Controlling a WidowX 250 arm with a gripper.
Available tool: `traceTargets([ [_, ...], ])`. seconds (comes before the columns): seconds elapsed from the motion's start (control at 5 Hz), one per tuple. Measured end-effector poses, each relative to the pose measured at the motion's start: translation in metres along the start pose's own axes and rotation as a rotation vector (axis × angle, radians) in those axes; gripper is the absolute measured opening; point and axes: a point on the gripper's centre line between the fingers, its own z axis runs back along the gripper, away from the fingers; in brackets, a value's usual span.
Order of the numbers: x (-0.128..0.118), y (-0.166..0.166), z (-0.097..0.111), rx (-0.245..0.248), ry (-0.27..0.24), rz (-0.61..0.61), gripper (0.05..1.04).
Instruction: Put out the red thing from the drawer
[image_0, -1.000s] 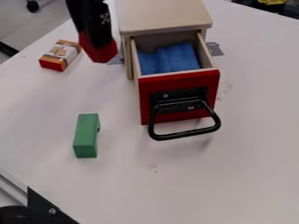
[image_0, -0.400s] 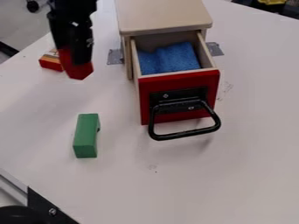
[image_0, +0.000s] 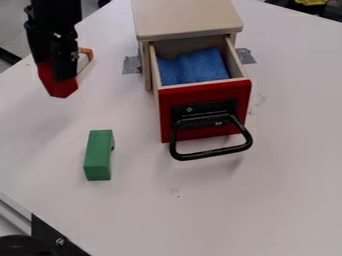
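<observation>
My black gripper (image_0: 59, 75) hangs at the upper left, to the left of the drawer, shut on a red block (image_0: 59, 89) whose lower end sticks out under the fingers. The block appears to be above the table, apart from the drawer. The red-fronted drawer (image_0: 206, 92) stands pulled out of its wooden cabinet (image_0: 187, 17), with a black handle (image_0: 212, 153) on its front. A blue cloth-like thing (image_0: 194, 67) lies inside the drawer.
A green block (image_0: 99, 155) lies on the white table (image_0: 180, 215), left of the drawer. An orange and white box (image_0: 84, 57) is partly hidden behind my gripper. Grey tape shows on both sides of the cabinet.
My gripper has moved left and somewhat toward the camera, carrying the red block away from the cabinet's side. It now covers much of the orange and white box. The drawer has not moved.
</observation>
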Motion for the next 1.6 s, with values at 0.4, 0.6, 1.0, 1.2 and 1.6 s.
traceTargets([
  [0.4,0.005,0.018,-0.038,-0.005,0.125,0.054,0.735],
  [0.6,0.01,0.023,-0.05,0.009,0.17,0.068,0.735],
  [1.0,0.015,0.032,-0.061,0.021,0.212,0.089,0.783],
  [1.2,0.017,0.026,-0.055,-0.037,0.218,0.093,1.002],
  [1.6,0.011,0.015,-0.023,-0.124,0.177,0.053,1.001],
])
